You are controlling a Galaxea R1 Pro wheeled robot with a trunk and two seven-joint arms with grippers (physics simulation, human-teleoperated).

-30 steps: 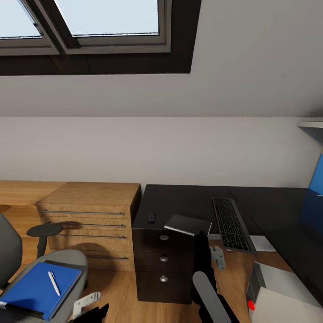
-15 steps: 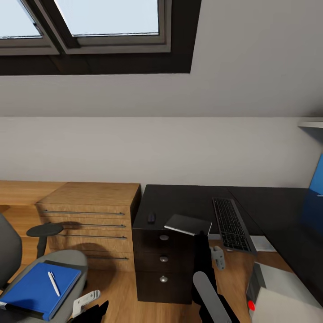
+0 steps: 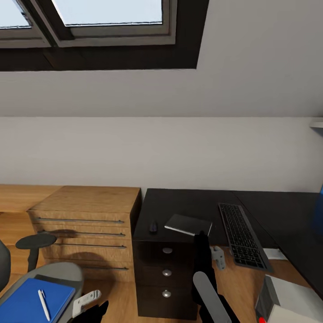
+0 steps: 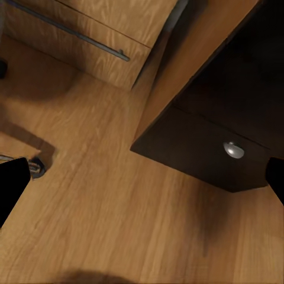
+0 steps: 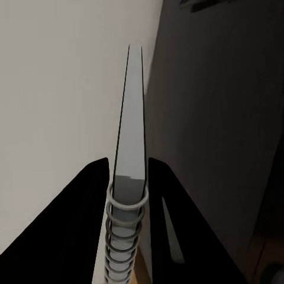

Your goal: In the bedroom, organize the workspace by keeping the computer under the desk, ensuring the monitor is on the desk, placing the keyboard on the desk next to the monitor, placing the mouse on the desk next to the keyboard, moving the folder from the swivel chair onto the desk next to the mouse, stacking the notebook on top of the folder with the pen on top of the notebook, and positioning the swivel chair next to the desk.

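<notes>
**Notebook in hand, folder not yet on desk**

The right gripper (image 5: pixel 129 195) has its jaws closed tight on the spiral edge of the notebook (image 3: pixel 187 224); in the right wrist view the two dark fingers (image 5: pixel 89 201) sit either side of the wire rings w/ the cover pinched between them. In the head view the notebook hangs roughly flat, at the front edge of the desk (image 3: pixel 188 204), just beside the mouse (image 3: pixel 153 226). Can't tell whether it's touching the desktop or held just above it.

Left gripper (image 4: pixel 142 177): jaws wide apart, nothing between them, pointing down at the floor (image 4: pixel 106 225) by the dark drawer unit (image 3: pixel 166 273).

Other task items: keyboard (image 3: pixel 242 235) lies on the desk to the right. The folder (image 3: pixel 33 305) is on the chair (image 3: pixel 58 273) seat, w/ the pen (image 3: pixel 43 305) lying on top. A slice of blue at the far right edge is prob. the monitor, too cut off to be sure. The white box at the lower right corner looks like the computer.

How to do this step well, as I judge it: the notebook belongs on top of the folder, so parking it is only a stopgap. Keep it level, lower till the cover lies flat, then release; don't let go while it overhangs the front edge. Leave room beside the mouse for the folder. Mind the mouse: a sideways swing of the notebook could knock it off. The pen will likely roll when the folder gets lifted, so take the pen off first.
</notes>
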